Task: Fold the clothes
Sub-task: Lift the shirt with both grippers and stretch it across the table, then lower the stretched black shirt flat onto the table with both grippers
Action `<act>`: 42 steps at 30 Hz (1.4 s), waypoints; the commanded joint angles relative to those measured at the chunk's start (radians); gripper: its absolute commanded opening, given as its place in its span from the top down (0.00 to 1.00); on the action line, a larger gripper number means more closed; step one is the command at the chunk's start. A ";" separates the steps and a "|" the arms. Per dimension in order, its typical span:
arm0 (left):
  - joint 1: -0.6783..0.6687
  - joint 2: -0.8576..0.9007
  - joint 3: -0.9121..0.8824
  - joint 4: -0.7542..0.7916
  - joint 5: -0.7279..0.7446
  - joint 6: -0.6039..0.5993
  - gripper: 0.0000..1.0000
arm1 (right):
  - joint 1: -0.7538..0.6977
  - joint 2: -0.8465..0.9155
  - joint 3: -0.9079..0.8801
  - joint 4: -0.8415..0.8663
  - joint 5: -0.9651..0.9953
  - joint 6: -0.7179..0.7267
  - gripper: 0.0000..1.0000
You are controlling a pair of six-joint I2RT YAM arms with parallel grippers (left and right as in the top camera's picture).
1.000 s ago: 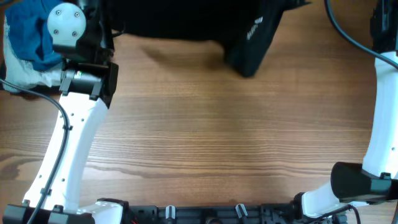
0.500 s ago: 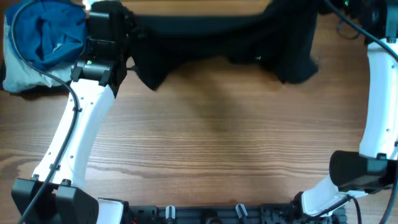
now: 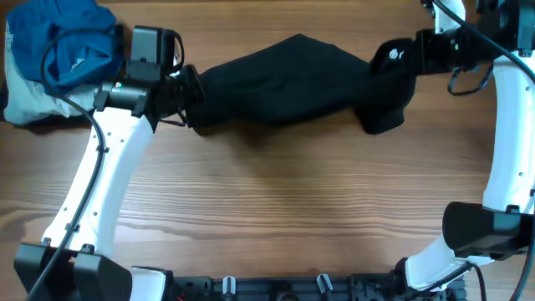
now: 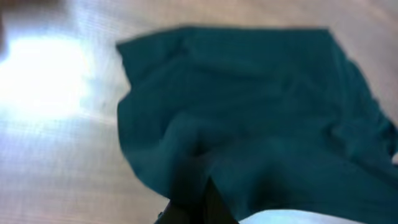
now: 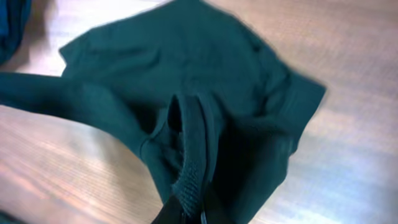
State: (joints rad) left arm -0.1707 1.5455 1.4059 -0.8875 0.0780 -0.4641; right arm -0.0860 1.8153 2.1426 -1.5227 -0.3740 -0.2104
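Note:
A black garment (image 3: 288, 82) hangs stretched between my two grippers over the far part of the wooden table (image 3: 276, 201). My left gripper (image 3: 185, 88) is shut on its left end; in the left wrist view the dark cloth (image 4: 249, 118) spreads out from the jaws (image 4: 199, 208). My right gripper (image 3: 399, 60) is shut on its right end, where a bunched part hangs down. In the right wrist view a ribbed hem (image 5: 189, 155) runs into the jaws (image 5: 189, 208).
A heap of clothes lies at the table's far left corner: a blue garment (image 3: 71, 42) on top of a pale one (image 3: 25, 104). Black cables run along both arms.
Both grippers have brought the black garment toward the near side and lower, away from the far edge. The cloth now sags in a broader band between them.

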 commanded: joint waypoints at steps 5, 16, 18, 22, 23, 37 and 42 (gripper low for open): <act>0.001 -0.046 0.007 -0.138 0.113 0.012 0.96 | -0.005 -0.011 -0.017 -0.086 -0.022 0.042 0.96; 0.000 -0.044 0.000 -0.375 0.113 0.011 0.96 | -0.005 -0.099 -0.420 -0.082 -0.016 0.016 0.96; 0.000 -0.044 -0.018 -0.392 0.113 0.011 0.96 | -0.005 -0.120 -0.501 -0.078 -0.016 0.003 0.96; -0.001 -0.044 -0.122 -0.383 0.112 -0.024 0.96 | -0.005 -0.147 -0.633 -0.034 -0.047 0.006 0.96; -0.001 -0.044 -0.156 -0.380 0.112 -0.040 0.96 | -0.005 -0.150 -0.665 -0.018 -0.047 0.013 0.96; -0.001 -0.044 -0.356 -0.283 0.210 -0.070 0.55 | 0.011 -0.151 -0.923 0.116 -0.046 0.035 0.53; -0.001 -0.044 -0.356 -0.236 0.209 -0.067 0.35 | 0.011 -0.151 -0.922 0.179 -0.052 0.075 0.51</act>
State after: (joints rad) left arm -0.1707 1.5158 1.0554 -1.1664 0.2733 -0.5346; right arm -0.0811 1.6829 1.2247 -1.3842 -0.4011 -0.1730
